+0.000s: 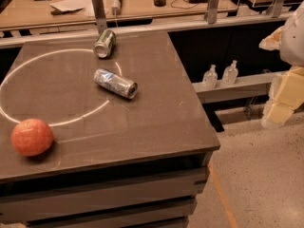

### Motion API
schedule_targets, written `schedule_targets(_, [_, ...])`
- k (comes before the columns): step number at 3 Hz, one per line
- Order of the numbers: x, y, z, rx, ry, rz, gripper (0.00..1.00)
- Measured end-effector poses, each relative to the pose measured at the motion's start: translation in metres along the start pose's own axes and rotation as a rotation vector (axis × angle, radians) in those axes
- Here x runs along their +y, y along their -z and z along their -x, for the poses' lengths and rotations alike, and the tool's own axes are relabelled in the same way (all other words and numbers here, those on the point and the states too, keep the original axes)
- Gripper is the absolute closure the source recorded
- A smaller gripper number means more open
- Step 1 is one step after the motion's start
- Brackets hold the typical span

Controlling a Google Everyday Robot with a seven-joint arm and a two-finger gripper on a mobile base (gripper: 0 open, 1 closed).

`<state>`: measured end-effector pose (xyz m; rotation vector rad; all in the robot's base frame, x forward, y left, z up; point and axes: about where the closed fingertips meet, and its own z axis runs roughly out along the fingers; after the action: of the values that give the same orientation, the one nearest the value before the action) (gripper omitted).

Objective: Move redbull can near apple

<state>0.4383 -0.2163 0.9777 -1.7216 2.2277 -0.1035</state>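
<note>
Redbull can (115,83) lying on its side near the middle of the dark table (156,122), long axis running from upper left to lower right, resting over the right side of a pale ring (71,121) marked on the top. Well apart from the apple (32,137), which sits near the front left corner, just outside that ring. Farther back, near the far edge, a shorter green can (105,43), also tipped over and clear of the redbull can. Off the table's right side, raised and well away from all three, the gripper (281,103), pale and blocky; wide open, with nothing visibly held. Step in hand, as a judgement: the approach, not yet begun. Best done by coming in from above and closing across the can's narrow width, square to its long axis and near mid-length, so as not to set it rolling. Worth staying clear of the green can on the way in. Then lift just free of the top, carry toward the front left, and set down beside the apple without nudging, for fear of rolling the fruit off the near edge
</note>
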Motion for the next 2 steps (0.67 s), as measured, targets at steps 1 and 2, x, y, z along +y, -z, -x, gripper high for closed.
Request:
schedule_targets(1, [0.000, 0.000, 0.000, 0.000, 0.000, 0.000, 0.00])
schedule_targets(2, [-0.012, -0.019, 0.028, -0.040, 0.023, 0.023, 0.00])
